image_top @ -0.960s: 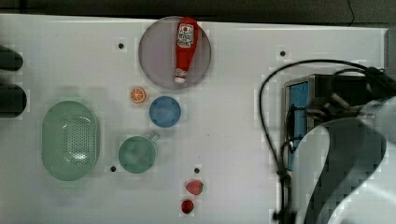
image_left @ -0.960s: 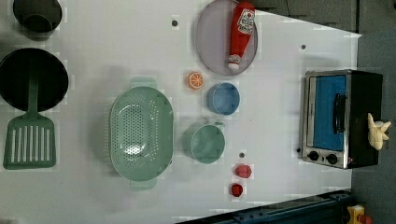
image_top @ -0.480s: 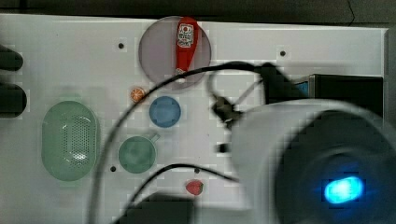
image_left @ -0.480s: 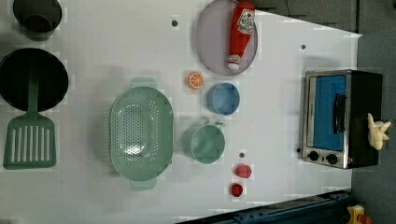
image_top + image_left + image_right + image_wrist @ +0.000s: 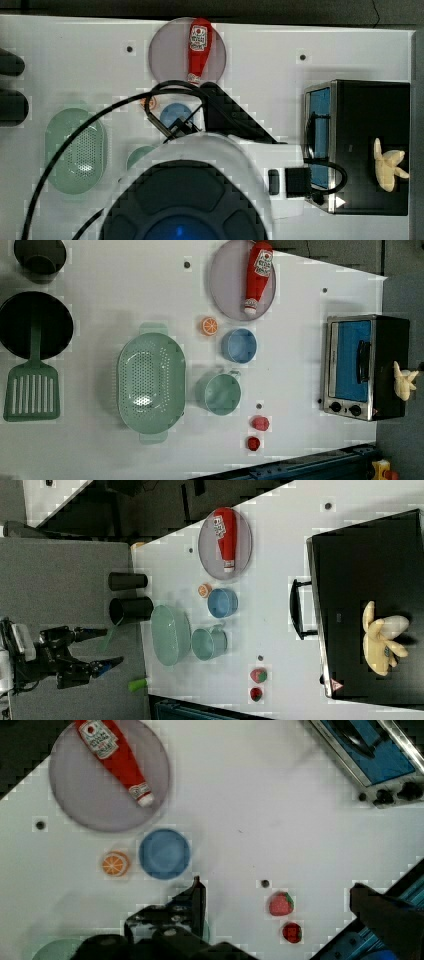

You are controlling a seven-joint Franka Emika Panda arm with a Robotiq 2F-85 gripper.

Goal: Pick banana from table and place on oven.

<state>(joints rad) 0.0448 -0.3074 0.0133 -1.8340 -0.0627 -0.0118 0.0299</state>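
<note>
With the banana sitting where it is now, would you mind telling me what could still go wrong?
The banana lies on top of the oven, close to the casing's edge in the left view; a knock could tip it off. The arm's cables loop high over the table, well clear of the blue bowl and ketchup bottle, so further arm movement is unlikely to snag them. The open gripper holds nothing.

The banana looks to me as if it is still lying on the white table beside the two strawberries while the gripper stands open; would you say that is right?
Not quite. The banana is lying on top of the oven, not on the table beside the strawberries, as the right view shows. The rest holds: the gripper stands open.
</note>
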